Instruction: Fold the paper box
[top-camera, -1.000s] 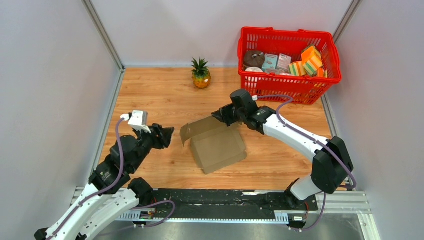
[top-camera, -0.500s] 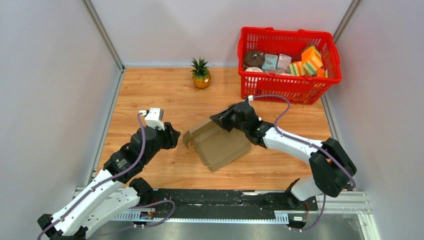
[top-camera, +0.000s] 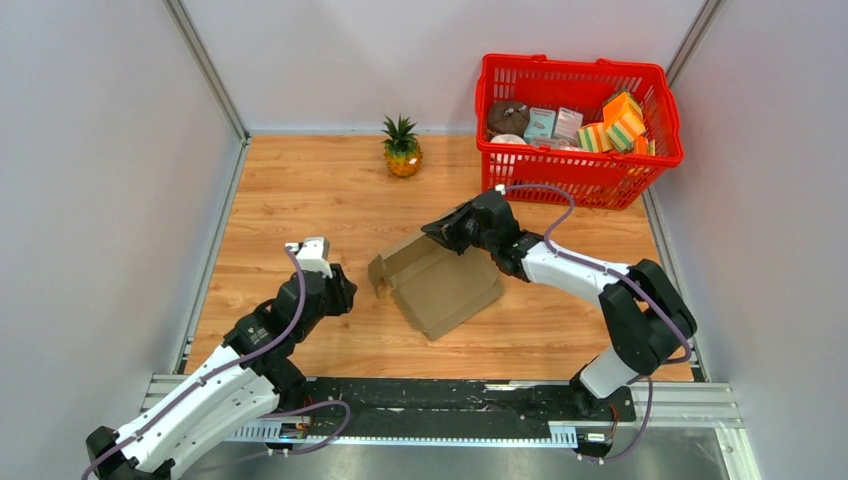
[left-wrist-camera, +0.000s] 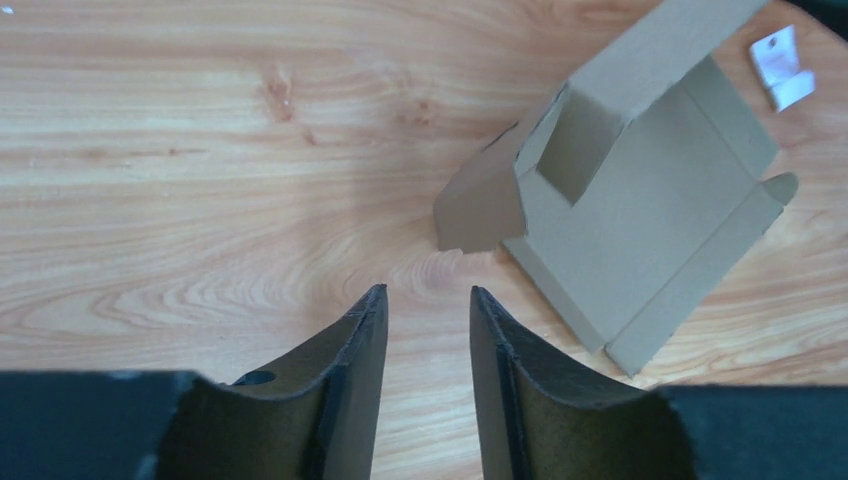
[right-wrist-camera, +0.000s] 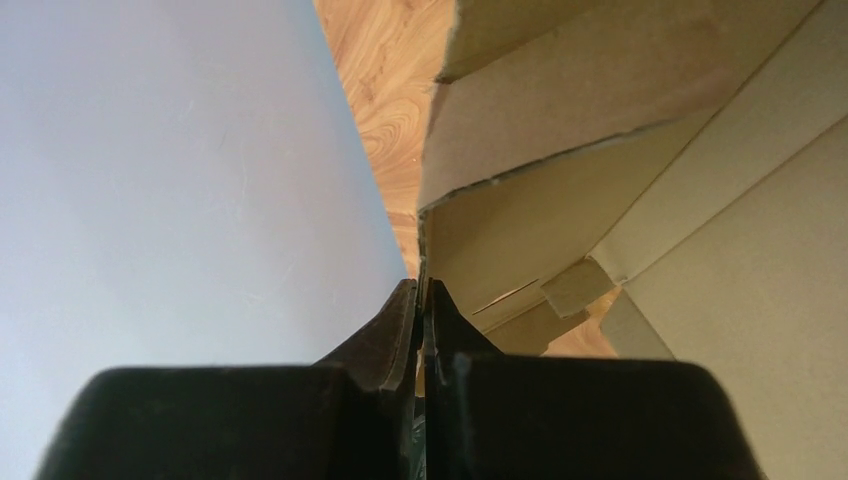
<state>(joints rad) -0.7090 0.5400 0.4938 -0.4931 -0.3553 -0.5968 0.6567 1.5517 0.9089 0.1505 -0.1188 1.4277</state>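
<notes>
The paper box (top-camera: 440, 285) is plain brown cardboard, lying half-folded in the middle of the wooden table with its far and left flaps raised. My right gripper (top-camera: 441, 232) is shut on the edge of the far flap and holds it up; in the right wrist view the thin cardboard edge (right-wrist-camera: 423, 250) runs between the closed fingers. My left gripper (top-camera: 343, 290) is open and empty, just left of the box's left flap. In the left wrist view the box (left-wrist-camera: 640, 210) lies up and to the right of the parted fingers (left-wrist-camera: 425, 300).
A red basket (top-camera: 576, 170) with small colourful packages stands at the back right. A small pineapple (top-camera: 402, 148) stands at the back centre. A small white paper tag (left-wrist-camera: 782, 65) lies beyond the box. Grey walls enclose the table on three sides.
My left arm has moved down. My right gripper has kept hold of the far flap while the box shifted slightly right.
</notes>
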